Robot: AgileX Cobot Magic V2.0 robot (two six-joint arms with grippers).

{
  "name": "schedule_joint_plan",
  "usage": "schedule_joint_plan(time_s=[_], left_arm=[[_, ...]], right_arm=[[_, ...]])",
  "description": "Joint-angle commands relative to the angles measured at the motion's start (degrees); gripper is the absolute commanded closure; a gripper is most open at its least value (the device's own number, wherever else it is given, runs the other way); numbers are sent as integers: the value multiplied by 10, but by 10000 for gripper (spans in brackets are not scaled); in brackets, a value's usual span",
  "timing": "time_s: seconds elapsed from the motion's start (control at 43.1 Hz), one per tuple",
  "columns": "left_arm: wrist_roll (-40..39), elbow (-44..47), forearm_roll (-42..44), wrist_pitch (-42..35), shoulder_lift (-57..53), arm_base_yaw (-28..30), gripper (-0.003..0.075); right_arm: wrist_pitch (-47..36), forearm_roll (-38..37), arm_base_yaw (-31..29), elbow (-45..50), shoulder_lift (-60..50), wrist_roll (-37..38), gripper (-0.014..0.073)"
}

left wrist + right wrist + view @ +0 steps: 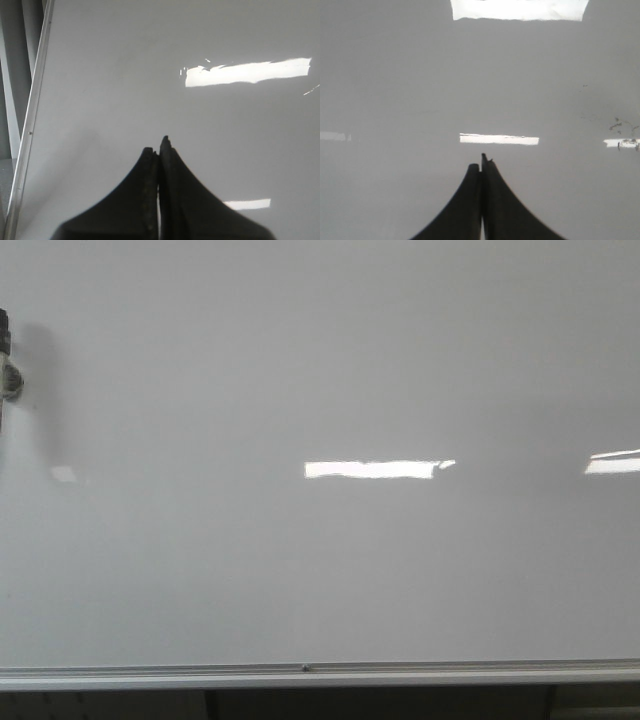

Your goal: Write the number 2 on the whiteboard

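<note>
I see the whiteboard filling the frame, its rail along the bottom. Left pincer and right pincer are both clenched, grasping nothing.

Readable text: none in any view.
Whiteboard: no digit, letter or label can be read on its surface in the front view.
Left wrist view: board surface carries no writing.
Right wrist view: a few faint dark smudges sit on the board near one edge of the view; too small and broken to read as any character.
Bottom rail: no brand or marking legible.
</note>
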Motion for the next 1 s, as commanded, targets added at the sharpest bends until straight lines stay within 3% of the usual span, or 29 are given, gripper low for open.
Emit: schedule_joint_plan(time_s=[0.0,0.302,0.975], left_arm=[[-2,-63,14,17,42,-2,741],[-2,-177,21,211,176,-2,741],[-2,-172,8,224,335,-2,739]], right_arm=[[-4,-5,-2,-61,50,-3,662],[103,20,-2,-165,171,-3,662],[138,26,-2,-164,349,-8,645]])
